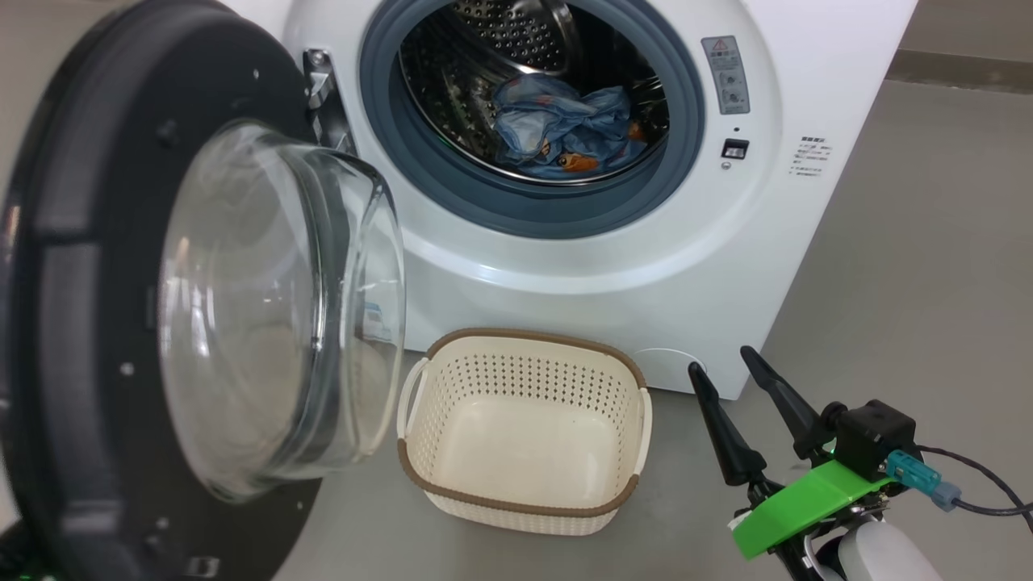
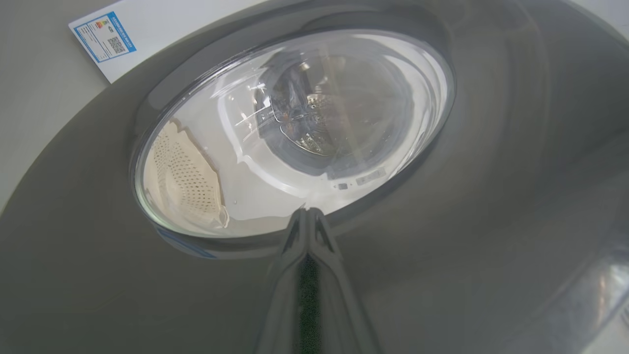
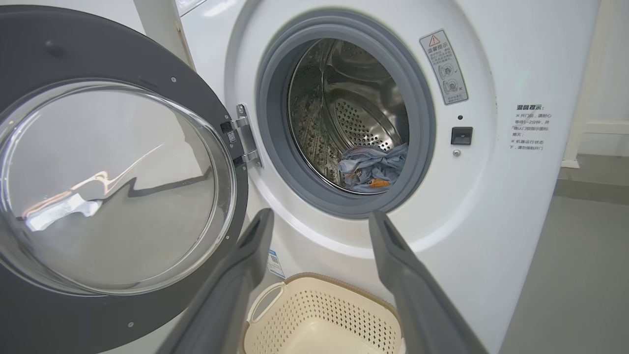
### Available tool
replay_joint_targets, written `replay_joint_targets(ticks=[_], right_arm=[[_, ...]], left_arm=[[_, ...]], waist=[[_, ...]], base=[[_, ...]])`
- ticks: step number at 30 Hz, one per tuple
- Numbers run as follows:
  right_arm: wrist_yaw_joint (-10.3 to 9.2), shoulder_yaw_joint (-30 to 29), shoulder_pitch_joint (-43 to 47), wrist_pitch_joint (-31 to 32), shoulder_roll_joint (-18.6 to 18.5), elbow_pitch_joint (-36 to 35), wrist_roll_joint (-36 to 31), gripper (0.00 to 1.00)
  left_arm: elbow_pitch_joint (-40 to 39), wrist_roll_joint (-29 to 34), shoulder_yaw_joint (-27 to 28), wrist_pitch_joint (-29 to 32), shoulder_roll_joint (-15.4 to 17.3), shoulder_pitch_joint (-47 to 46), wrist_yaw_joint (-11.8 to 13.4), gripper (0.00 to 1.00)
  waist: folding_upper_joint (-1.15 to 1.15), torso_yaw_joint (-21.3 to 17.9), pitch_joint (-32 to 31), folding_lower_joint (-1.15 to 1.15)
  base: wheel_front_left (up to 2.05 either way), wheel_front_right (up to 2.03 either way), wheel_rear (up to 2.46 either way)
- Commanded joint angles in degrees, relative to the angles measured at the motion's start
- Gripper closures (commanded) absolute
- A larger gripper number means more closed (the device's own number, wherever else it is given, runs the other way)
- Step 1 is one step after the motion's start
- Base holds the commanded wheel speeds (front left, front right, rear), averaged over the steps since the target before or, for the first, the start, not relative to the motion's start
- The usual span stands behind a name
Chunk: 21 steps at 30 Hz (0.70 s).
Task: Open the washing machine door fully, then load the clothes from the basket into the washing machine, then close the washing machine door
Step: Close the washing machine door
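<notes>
Jaws of left gripper (image 2: 308, 214) pinched together, tips at outer face of washing machine door (image 1: 81, 242), just beside glass bowl (image 2: 295, 132). Right gripper (image 1: 721, 361) jaws wide, empty, right of door. Clothes (image 1: 557, 133) in drum beyond door; basket (image 1: 533, 332) empty beside it. Door probably heavy, rigid, slick: push dark rim, not glass.

Head view cropped the door (image 1: 89, 339) at its left and bottom edges, right wrist view cut the basket (image 3: 319, 309) off at the bottom, and the warning label (image 1: 725, 74) text was too small to read.

Clothes (image 1: 557, 133) in washing machine (image 1: 581, 274); basket (image 1: 524, 507) before it, likely beside door (image 1: 89, 242)
</notes>
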Motion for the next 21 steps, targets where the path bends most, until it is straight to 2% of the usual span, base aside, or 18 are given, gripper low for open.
replay_joint_targets(ticks=[1,10,15,21], right_arm=[[0.09,0.98,0.45,-0.27,0.31,-1.53,0.12,0.00],[0.09,0.88,0.69,-0.27,0.83,-1.74,0.16,0.00],[0.09,0.61,0.75,-0.27,0.81,-1.77,0.18,0.00],[0.09,0.43,0.76,-0.27,0.64,-2.04,-0.08,0.00]], left_arm=[[-2.74,-0.14,1.11,0.81,1.19,-0.64,-0.42,1.00],[-13.92,3.83,-4.92,-2.79,-7.15,1.45,0.90,1.00],[-17.46,7.62,-7.43,-7.50,-11.14,0.59,1.99,1.00],[-18.55,10.38,-11.23,-13.16,-13.83,-1.09,2.88,1.00]], waist=[[0.00,-0.34,-0.24,0.00],[0.00,-3.56,-1.09,0.00],[0.00,-6.60,-1.09,0.00],[0.00,-10.74,-0.76,0.00]], base=[[0.00,0.00,0.00],[0.00,0.00,0.00],[0.00,0.00,0.00],[0.00,0.00,0.00]])
